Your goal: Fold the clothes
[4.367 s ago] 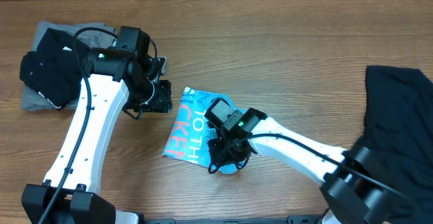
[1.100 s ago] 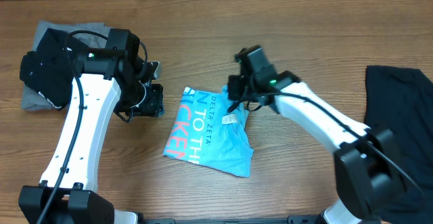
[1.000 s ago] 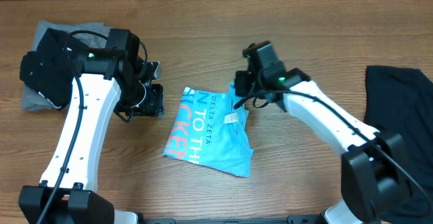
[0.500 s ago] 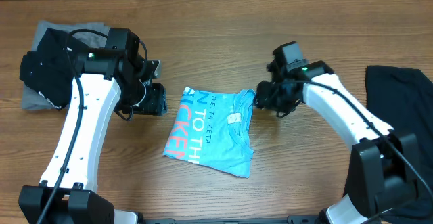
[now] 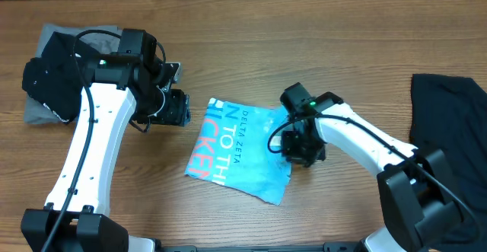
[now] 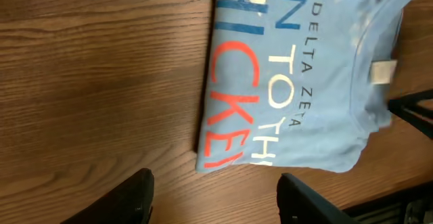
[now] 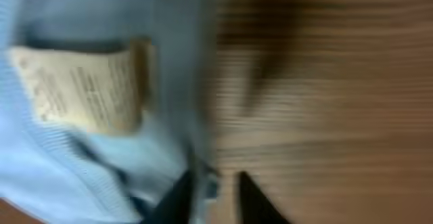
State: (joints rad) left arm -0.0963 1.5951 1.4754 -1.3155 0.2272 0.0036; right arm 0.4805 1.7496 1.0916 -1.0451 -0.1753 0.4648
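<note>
The sky-blue T-shirt [image 5: 240, 149] lies folded in the middle of the wooden table, its white and pink-red lettering facing up. My right gripper [image 5: 298, 147] is at the shirt's right edge, by the collar. In the right wrist view its fingers [image 7: 215, 197] are almost together with a bit of blue fabric [image 7: 67, 163] between them, next to the white neck label [image 7: 81, 92]. My left gripper [image 5: 179, 109] hovers open and empty to the left of the shirt. In the left wrist view the open fingers [image 6: 215, 197] frame bare table below the shirt [image 6: 298, 82].
A black garment on a grey one [image 5: 53, 77] is stacked at the table's far left, behind my left arm. Another black garment [image 5: 449, 130] lies spread at the right edge. Bare wood surrounds the blue shirt.
My right gripper swung from the middle of the shirt out to the right, then came back down onto the right edge by the collar. The shirt's right side has shifted slightly. My left arm barely moved.
</note>
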